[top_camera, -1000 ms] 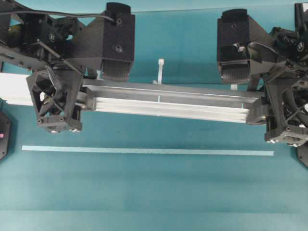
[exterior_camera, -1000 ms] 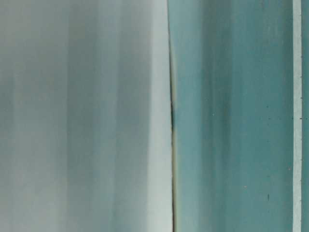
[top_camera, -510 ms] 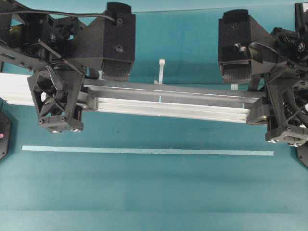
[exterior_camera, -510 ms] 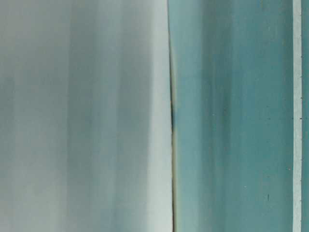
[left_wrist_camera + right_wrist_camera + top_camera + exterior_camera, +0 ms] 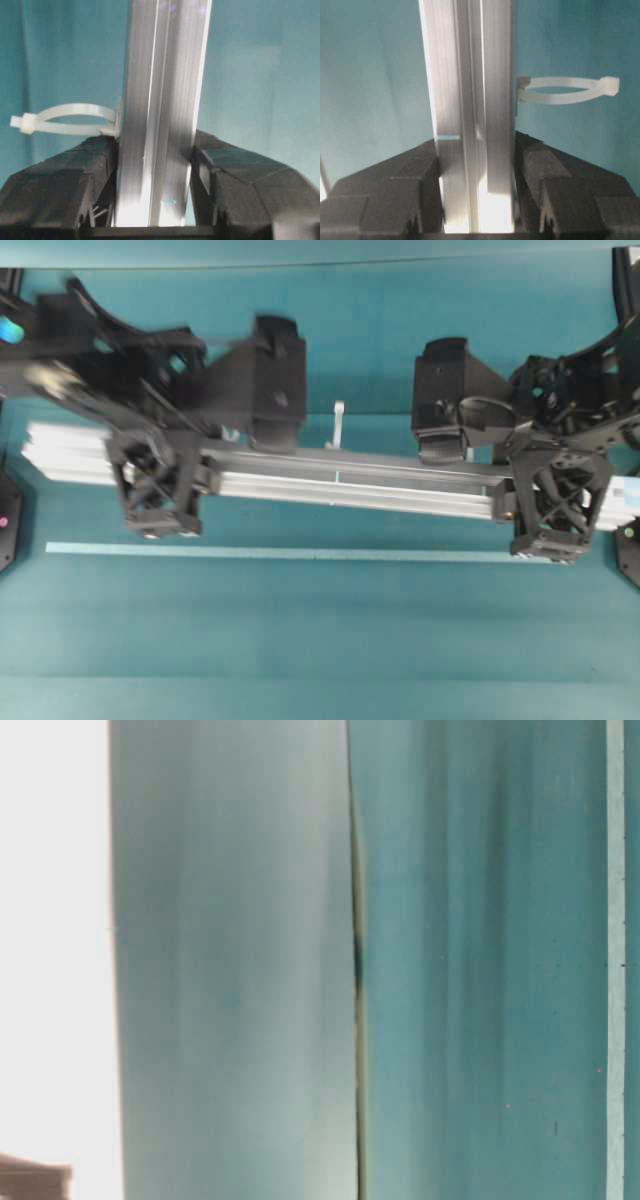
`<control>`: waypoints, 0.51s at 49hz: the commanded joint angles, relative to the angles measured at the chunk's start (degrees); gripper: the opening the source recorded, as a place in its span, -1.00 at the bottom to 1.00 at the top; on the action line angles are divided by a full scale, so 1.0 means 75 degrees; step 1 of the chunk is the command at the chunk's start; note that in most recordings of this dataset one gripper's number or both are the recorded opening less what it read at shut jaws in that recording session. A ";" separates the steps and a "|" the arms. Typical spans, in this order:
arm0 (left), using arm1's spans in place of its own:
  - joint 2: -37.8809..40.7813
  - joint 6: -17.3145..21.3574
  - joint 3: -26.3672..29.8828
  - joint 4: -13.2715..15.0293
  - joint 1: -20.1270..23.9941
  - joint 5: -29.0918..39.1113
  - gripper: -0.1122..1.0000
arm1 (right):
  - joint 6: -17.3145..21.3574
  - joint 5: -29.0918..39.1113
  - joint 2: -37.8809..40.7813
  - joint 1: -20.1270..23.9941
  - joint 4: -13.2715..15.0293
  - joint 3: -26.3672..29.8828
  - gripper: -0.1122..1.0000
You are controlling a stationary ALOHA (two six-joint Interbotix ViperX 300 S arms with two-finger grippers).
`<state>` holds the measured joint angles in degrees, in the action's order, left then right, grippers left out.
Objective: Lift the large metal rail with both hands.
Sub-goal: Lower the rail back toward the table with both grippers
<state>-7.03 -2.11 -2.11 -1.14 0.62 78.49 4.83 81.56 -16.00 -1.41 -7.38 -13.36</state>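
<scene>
A teal work surface (image 5: 320,640) fills the overhead view from edge to edge, matte and evenly lit, with no wall or window in sight. A thin pale tape strip (image 5: 300,553) runs straight across it from nine o'clock to three o'clock, just below centre. Faint lighter bands cross the surface at twelve and at six o'clock. In the table-level view the same teal (image 5: 480,960) appears at three o'clock, a blurred grey-green band at centre, and a washed-out white glare at nine o'clock.
</scene>
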 commanded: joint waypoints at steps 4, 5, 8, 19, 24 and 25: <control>-0.0363 -0.0035 -0.0949 -0.0047 0.0035 -0.1055 -0.13 | -0.0129 -0.0844 -0.0199 -0.0070 0.0000 -0.0785 -0.08; -0.0375 -0.0023 -0.1102 -0.0047 0.0035 -0.1230 -0.13 | -0.0152 -0.0937 -0.0199 -0.0059 0.0000 -0.0891 -0.08; -0.0445 -0.0035 -0.1488 -0.0047 0.0035 -0.1641 -0.13 | -0.0164 -0.1172 -0.0187 -0.0070 0.0012 -0.1207 -0.08; -0.0434 -0.0105 -0.2590 -0.0047 0.0047 -0.2414 -0.13 | -0.0234 -0.2145 -0.0070 -0.0070 0.0234 -0.2191 -0.08; -0.0316 -0.0129 -0.3059 -0.0059 0.0070 -0.2848 -0.13 | -0.0340 -0.2777 -0.0047 -0.0070 0.0246 -0.2590 -0.08; -0.0305 -0.0141 -0.3152 -0.0047 0.0070 -0.2953 -0.13 | -0.0363 -0.2895 -0.0047 -0.0059 0.0246 -0.2648 -0.08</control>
<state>-8.53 -2.64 -23.73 -1.14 0.88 57.83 2.72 61.88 -16.17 -1.85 -5.45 -31.20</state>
